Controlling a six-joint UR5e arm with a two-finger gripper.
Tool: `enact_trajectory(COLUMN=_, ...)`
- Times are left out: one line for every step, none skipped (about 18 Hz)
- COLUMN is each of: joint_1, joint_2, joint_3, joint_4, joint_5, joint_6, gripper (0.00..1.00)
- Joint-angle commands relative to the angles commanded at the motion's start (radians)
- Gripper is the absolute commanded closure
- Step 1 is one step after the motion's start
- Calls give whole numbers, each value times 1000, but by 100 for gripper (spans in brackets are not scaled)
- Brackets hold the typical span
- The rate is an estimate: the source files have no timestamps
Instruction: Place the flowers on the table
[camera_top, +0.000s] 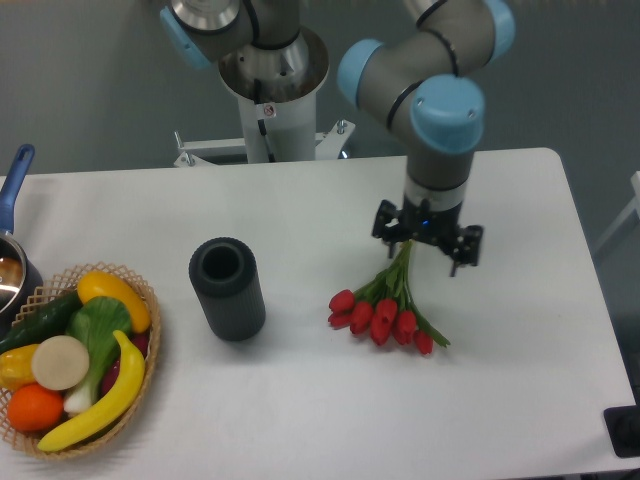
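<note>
The flowers (385, 315), a bunch of red tulips with green stems, lie on the white table (520, 360) right of centre. The red heads point toward the front left and the stems run up to the back right. My gripper (426, 243) points straight down over the stem ends, which disappear under it. Both fingertips are in view, and I can see that they are wide apart, not closed on the stems.
A black ribbed cylinder vase (227, 288) stands left of the flowers. A wicker basket (148, 352) with bananas, an orange and vegetables sits at the front left corner. A pot with a blue handle (14, 178) is at the left edge. The robot base (272, 95) is at the back.
</note>
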Motion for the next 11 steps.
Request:
enact_trajectory(joint_1=18, joint_2=5, joint_3=37, joint_4=-64, joint_5=0, joint_6=31, gripper=0)
enact_trajectory(joint_1=35, joint_2=5, joint_3=78, joint_4=-142, joint_5=-2, joint_6=73, gripper=0)
enact_trajectory(joint_1=51, joint_2=5, joint_3=126, joint_4=-221, joint_5=-3, joint_6=115, gripper=0)
enact_trajectory(joint_1=63, joint_2=3, joint_3=179, joint_4=-297, joint_5=-6, joint_6=144, gripper=0)
enact_trajectory(joint_1=83, joint_2=-1, joint_3=225, joint_4=-368, joint_5=-9, joint_6=167, gripper=0)
enact_trajectory(joint_1=100, joint_2=-5, joint_3=261, joint_4=-428, joint_5=-17, joint_6=189, gripper=0)
enact_trajectory(joint_1=115, joint_2=-5, joint_3=288, joint_4=-468, joint_5=-32, joint_6=215, gripper=0)
enact_trajectory(joint_1=140, joint_2=-5, joint_3=301, joint_4=-493, joint_5=-52, joint_6=241, gripper=0)
enact_trajectory(joint_1=161, joint_2=-2, joint_3=298, joint_4=-499, joint_5=-69, joint_6=267, gripper=0)
enact_trajectory(joint_1=181, joint_2=6, joint_3=293, joint_4=-500, joint_5=-77, joint_6=297, gripper=0)
enact_trajectory(joint_1=192, joint_2=9, joint_3=293, joint_4=-501, joint_5=-78, joint_6=331, gripper=0)
